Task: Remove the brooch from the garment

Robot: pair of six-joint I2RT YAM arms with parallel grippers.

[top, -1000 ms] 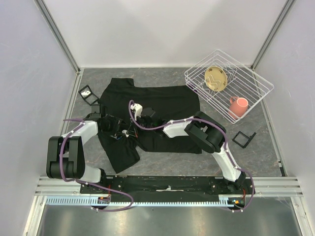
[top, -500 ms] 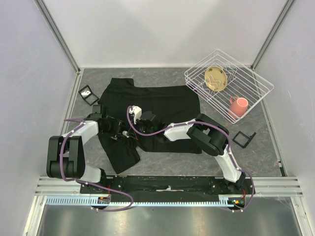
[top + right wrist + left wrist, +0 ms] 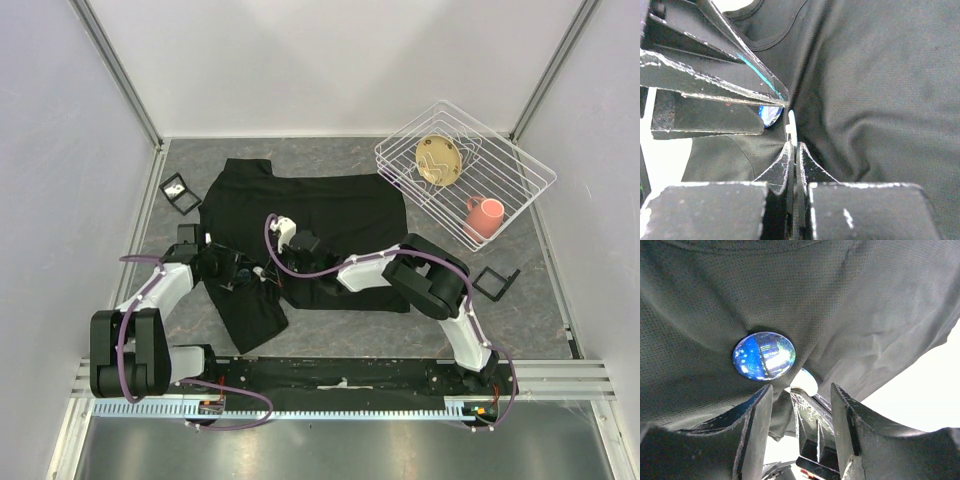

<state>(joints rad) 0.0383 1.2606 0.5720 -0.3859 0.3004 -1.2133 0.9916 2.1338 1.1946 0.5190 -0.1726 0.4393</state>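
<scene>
Right gripper [image 3: 794,147]: pinching white sliver [image 3: 792,124]; I hold garment [image 3: 880,75] taut
Left gripper [image 3: 801,391]: jaws apart; I centre on brooch [image 3: 764,356], then close

The left arm's fingers [image 3: 757,430] are standing apart, facing bunched black T-shirt [image 3: 865,305] cloth, and the right arm's closed fingers [image 3: 784,167] are poking into the gap between them, blocking it. A wire basket [image 3: 500,140] is filling the table's [image 3: 330,150] far right corner; the far strip behind the shirt is lying bare.
</scene>
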